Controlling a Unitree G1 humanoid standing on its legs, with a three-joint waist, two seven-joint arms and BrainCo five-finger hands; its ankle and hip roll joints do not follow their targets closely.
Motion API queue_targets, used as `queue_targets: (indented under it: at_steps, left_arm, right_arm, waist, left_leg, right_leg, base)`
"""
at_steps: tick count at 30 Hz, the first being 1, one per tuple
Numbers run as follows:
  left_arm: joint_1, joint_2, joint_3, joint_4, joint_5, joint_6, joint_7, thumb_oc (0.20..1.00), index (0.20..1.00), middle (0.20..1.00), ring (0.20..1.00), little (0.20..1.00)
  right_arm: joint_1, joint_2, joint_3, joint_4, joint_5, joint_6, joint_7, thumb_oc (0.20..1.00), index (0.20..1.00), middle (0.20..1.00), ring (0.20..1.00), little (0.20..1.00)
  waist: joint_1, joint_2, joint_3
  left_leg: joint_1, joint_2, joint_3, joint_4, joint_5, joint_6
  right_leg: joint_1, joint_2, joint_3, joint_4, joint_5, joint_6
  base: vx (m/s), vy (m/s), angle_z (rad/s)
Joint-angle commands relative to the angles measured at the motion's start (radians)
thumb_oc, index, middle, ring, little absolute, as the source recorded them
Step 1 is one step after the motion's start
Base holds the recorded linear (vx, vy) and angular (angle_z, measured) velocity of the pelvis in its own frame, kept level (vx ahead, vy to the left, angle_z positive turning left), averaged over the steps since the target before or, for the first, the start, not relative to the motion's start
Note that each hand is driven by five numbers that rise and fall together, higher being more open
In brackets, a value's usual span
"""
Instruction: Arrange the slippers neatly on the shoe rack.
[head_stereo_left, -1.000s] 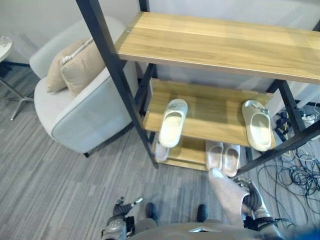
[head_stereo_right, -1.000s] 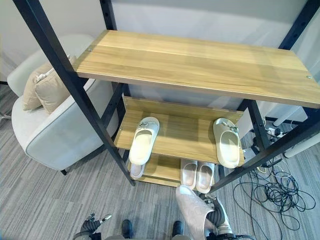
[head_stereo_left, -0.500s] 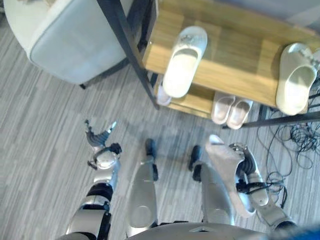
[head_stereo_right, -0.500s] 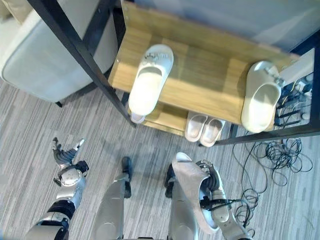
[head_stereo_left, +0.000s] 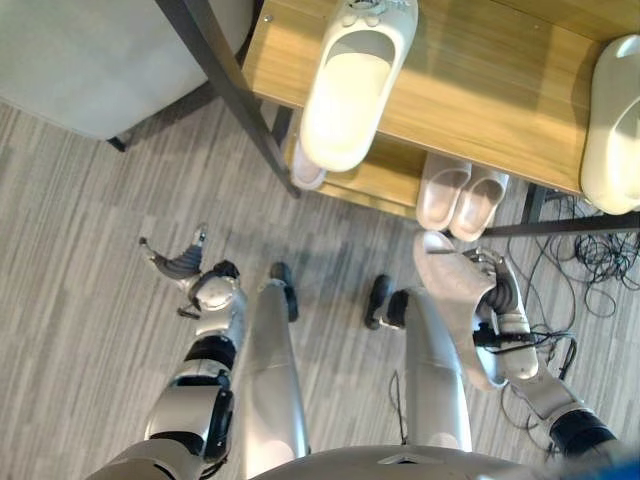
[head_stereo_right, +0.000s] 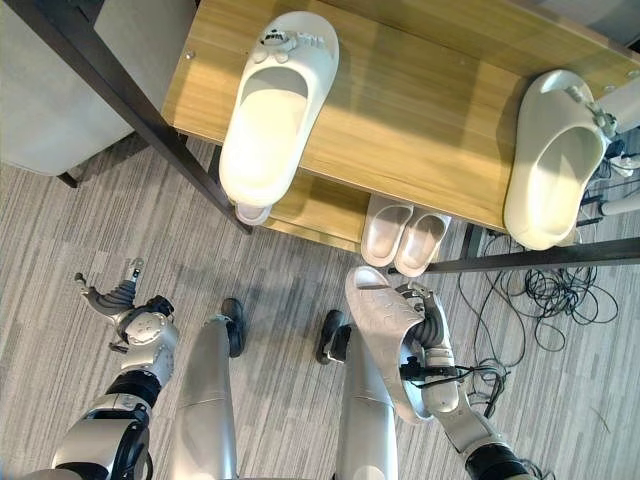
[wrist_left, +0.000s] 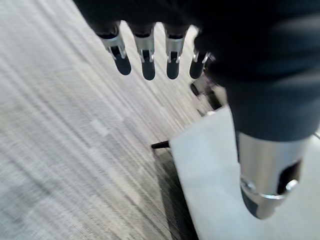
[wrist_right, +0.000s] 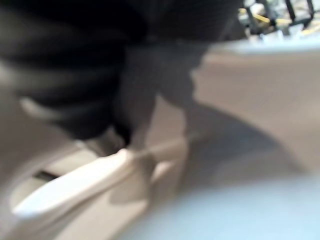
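My right hand (head_stereo_right: 432, 332) is shut on a pale pinkish-grey slipper (head_stereo_right: 384, 330), upper side up, low over the carpet in front of the shoe rack (head_stereo_left: 480, 90); up close, the right wrist view shows that slipper (wrist_right: 240, 110) as a pale surface. Two white slippers lie apart on the rack's middle shelf, one at the left (head_stereo_left: 350, 90) and one at the right (head_stereo_left: 615, 130). On the bottom shelf sits a pinkish pair (head_stereo_left: 460, 195), with another slipper (head_stereo_left: 308, 172) half hidden under the left white one. My left hand (head_stereo_left: 182, 266) hangs open above the carpet, its fingers (wrist_left: 145, 55) spread.
A grey armchair (head_stereo_left: 90, 60) stands left of the rack's black slanted post (head_stereo_left: 230, 90). A tangle of cables (head_stereo_left: 590, 260) lies on the floor to the right of the rack. Striped grey carpet (head_stereo_left: 90, 250) stretches in front.
The camera has tipped down and moved closer to the rack, so the top shelf has left the picture. My right hand keeps hold of the slipper. The left hand has moved down and outward a little.
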Motion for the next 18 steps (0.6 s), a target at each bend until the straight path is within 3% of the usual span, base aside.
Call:
queue_targets:
  at_steps: [1,4,9,10,18]
  left_arm:
    - [0.029,-0.011,0.042,0.062,-0.093,-0.092,0.018,1.000,1.000,1.000,1.000,1.000]
    - [0.023,-0.012,0.071,0.076,-0.176,-0.108,-0.039,1.000,1.000,1.000,1.000,1.000]
    - [0.027,0.034,0.036,0.024,-0.156,-0.007,-0.120,1.000,1.000,1.000,1.000,1.000]
    - [0.016,0.053,0.038,-0.016,-0.177,0.027,-0.158,1.000,1.000,1.000,1.000,1.000]
    - [-0.033,0.057,0.047,-0.159,-0.272,0.148,-0.317,1.000,1.000,1.000,1.000,1.000]
  right_arm:
    - [0.017,-0.018,0.005,-0.019,-0.017,-0.009,-0.044,0.200,0.200,0.200,0.200,0.200]
    - [-0.012,-0.025,0.004,-0.016,-0.016,0.011,-0.049,0.200,0.200,0.200,0.200,0.200]
    - [-0.070,-0.077,-0.046,-0.106,0.004,0.102,0.003,0.200,0.200,0.200,0.200,0.200]
    - [-0.118,-0.093,-0.071,-0.126,0.021,0.157,0.024,0.200,0.200,0.200,0.200,0.200]
    - [-0.288,-0.123,-0.155,-0.142,0.049,0.359,0.101,0.200,0.200,0.200,0.200,0.200]
  waist:
    - [0.009,0.046,-0.072]
    - [0.007,0.051,-0.092]
    - [0.013,0.059,-0.108]
    - [0.018,0.065,-0.107]
    - [0.033,0.086,-0.089]
  left_leg:
    - [0.027,0.018,-0.060,-0.021,-0.050,0.031]
    - [-0.042,0.018,-0.077,0.047,-0.077,0.034]
    - [-0.163,0.014,-0.106,0.186,-0.135,0.043]
    - [-0.216,0.008,-0.115,0.244,-0.149,0.050]
    - [-0.388,-0.014,-0.140,0.444,-0.205,0.070]
  right_leg:
    - [0.003,-0.019,0.089,-0.048,0.053,0.079]
    - [-0.060,-0.020,0.099,0.018,0.026,0.070]
    - [-0.189,-0.031,0.120,0.169,-0.019,0.060]
    - [-0.242,-0.035,0.128,0.225,-0.030,0.056]
    - [-0.419,-0.053,0.164,0.416,-0.074,0.048]
  base:
    - [0.04,-0.001,-0.01]
    - [0.04,0.009,-0.04]
    - [0.03,0.004,-0.02]
    - [0.03,0.008,-0.01]
    - [0.04,0.011,0.04]
